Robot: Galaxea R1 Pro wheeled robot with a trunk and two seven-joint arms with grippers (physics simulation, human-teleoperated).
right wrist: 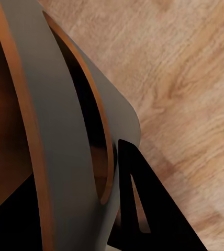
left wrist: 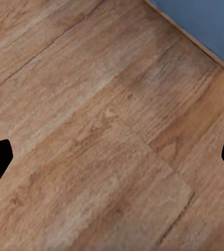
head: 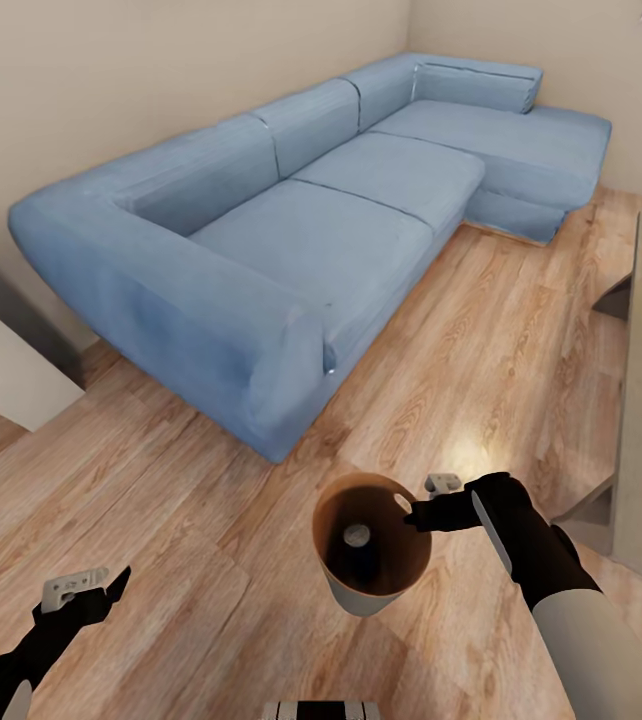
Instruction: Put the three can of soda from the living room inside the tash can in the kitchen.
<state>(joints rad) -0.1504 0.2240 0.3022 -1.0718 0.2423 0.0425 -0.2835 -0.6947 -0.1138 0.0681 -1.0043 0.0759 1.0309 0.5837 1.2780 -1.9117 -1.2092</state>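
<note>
Beside sofa (head: 291, 240), right tool (head: 413, 518) gripping bin rim (head: 333, 500)

No legible text, label, number or sign anywhere.

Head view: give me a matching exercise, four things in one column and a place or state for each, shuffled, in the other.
Things:
1. trash can
2. soda can
3. left hand
4. sofa

Places or states:
A. open, holding nothing, over bare floor
B. standing along the walls, in the corner
C. gripped at the rim by the right hand
D. lying in the bottom of the bin, silvery top showing

Pairs: 1-C, 2-D, 3-A, 4-B
</note>
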